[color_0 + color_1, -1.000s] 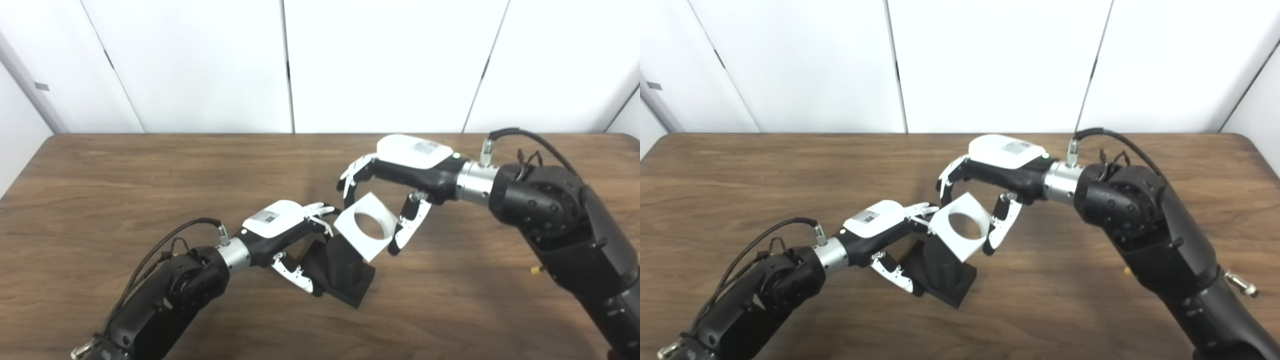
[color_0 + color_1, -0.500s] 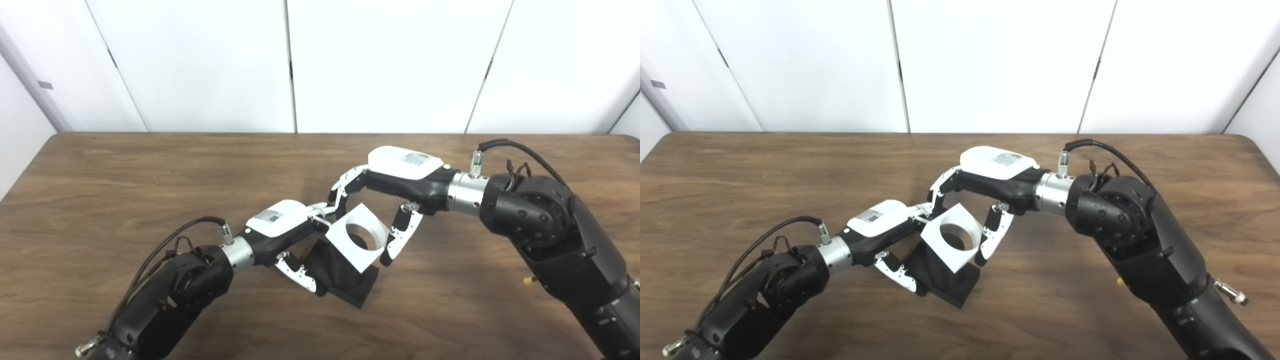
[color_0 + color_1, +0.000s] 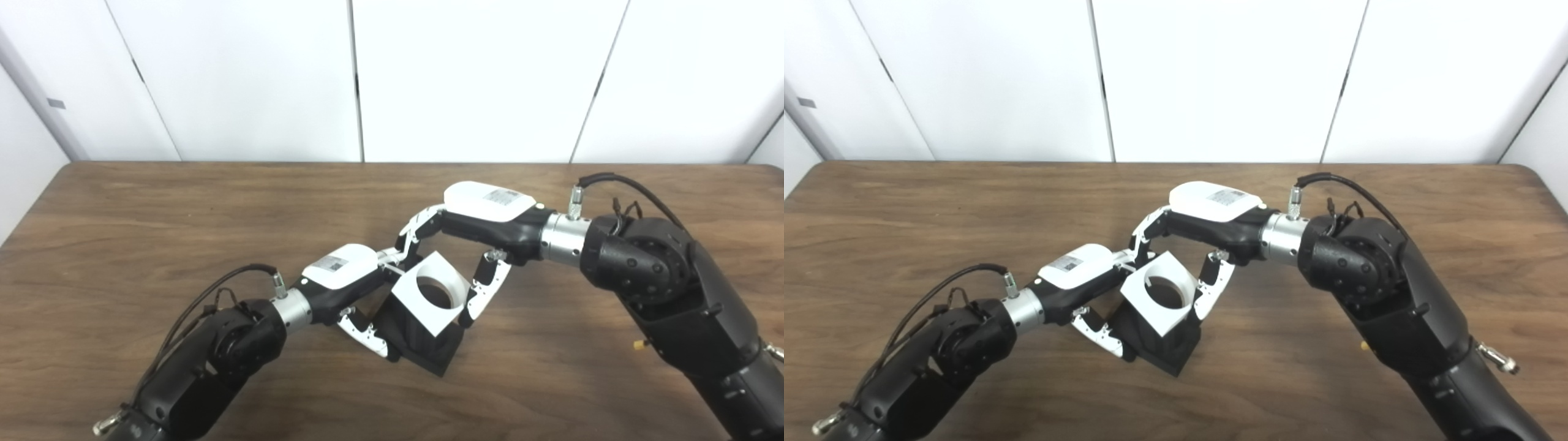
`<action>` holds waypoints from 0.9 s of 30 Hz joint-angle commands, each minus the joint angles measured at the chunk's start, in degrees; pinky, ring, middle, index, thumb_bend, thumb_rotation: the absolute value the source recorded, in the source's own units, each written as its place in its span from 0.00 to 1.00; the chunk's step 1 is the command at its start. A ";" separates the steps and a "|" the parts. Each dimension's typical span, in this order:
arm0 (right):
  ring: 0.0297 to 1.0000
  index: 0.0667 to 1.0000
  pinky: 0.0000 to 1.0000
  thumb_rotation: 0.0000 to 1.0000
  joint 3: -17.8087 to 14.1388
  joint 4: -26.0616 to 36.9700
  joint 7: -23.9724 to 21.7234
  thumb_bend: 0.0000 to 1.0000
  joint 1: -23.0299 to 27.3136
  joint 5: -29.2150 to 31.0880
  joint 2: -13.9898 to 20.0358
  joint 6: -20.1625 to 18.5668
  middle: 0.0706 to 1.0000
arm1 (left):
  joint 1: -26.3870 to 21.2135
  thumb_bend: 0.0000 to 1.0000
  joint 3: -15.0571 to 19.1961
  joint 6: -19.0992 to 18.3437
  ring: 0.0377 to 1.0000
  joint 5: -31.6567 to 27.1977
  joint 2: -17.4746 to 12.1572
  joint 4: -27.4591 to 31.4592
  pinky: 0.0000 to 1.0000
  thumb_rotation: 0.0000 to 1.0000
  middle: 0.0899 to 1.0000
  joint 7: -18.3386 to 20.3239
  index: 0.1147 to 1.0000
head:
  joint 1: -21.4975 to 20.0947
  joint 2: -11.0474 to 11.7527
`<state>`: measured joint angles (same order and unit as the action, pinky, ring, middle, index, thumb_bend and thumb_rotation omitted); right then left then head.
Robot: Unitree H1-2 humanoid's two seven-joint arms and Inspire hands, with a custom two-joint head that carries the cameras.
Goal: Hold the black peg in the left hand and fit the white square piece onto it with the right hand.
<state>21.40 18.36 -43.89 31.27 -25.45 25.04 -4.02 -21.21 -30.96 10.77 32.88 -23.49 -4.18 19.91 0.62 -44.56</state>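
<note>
The black peg is a dark block on a square base, tilted on the table near the front centre. My left hand is shut on it from the left, thumb under and fingers over. The white square piece, with a round hole through it, sits tilted over the peg's top. My right hand holds this piece, fingers on its far left corner and thumb on its right edge. The peg's top is hidden behind the white piece; dark shows through the hole.
The wooden table stretches out on all sides. White wall panels stand behind its far edge. Both forearms cross the front part of the table, the right one bulky at the right.
My right hand has carried the white square piece down and to the left, from beside the peg's top to over it. The left hand and peg have stayed nearly still.
</note>
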 commanded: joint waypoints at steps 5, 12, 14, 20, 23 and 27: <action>0.84 0.44 0.76 0.13 0.58 0.70 0.64 0.52 2.61 -0.26 -0.89 -0.04 0.78 | 0.92 0.52 -2.16 -1.57 0.98 2.05 0.35 -1.59 0.86 0.07 0.95 4.24 0.43 | 0.25 -0.22; 0.85 0.44 0.76 0.13 1.73 -0.44 0.69 0.52 2.13 -0.66 -1.59 -0.02 0.78 | 1.12 0.52 -2.17 -1.71 0.98 2.22 0.58 -1.25 0.86 0.07 0.96 4.07 0.42 | 0.63 -0.36; 0.84 0.44 0.76 0.13 2.00 -1.12 0.93 0.52 1.88 -0.77 -1.73 0.29 0.78 | 1.14 0.52 -2.19 -1.54 0.97 2.27 0.60 -1.19 0.85 0.07 0.96 3.98 0.42 | 0.76 -0.50; 0.84 0.44 0.76 0.13 2.92 -2.88 1.19 0.52 1.31 -1.40 -2.04 1.09 0.78 | 1.15 0.52 -2.15 -2.24 0.98 2.37 0.61 -0.68 0.86 0.07 0.96 4.49 0.43 | 0.74 -0.65; 0.84 0.44 0.76 0.13 3.52 -3.35 1.10 0.52 1.03 -1.61 -2.32 1.62 0.78 | 1.16 0.52 -2.13 -2.02 0.98 2.42 0.70 -0.88 0.85 0.07 0.96 4.13 0.43 | 0.77 -0.68; 0.83 0.44 0.76 0.13 4.11 -3.76 1.27 0.52 0.67 -1.77 -2.60 1.97 0.78 | 1.07 0.52 -2.23 -1.60 0.97 2.61 0.79 -1.12 0.84 0.07 0.95 3.94 0.43 | 0.77 -0.79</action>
<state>24.88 14.29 -43.25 30.86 -27.53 23.23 -3.80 -21.23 -30.87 10.06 33.54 -23.31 -3.76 20.20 1.32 -45.26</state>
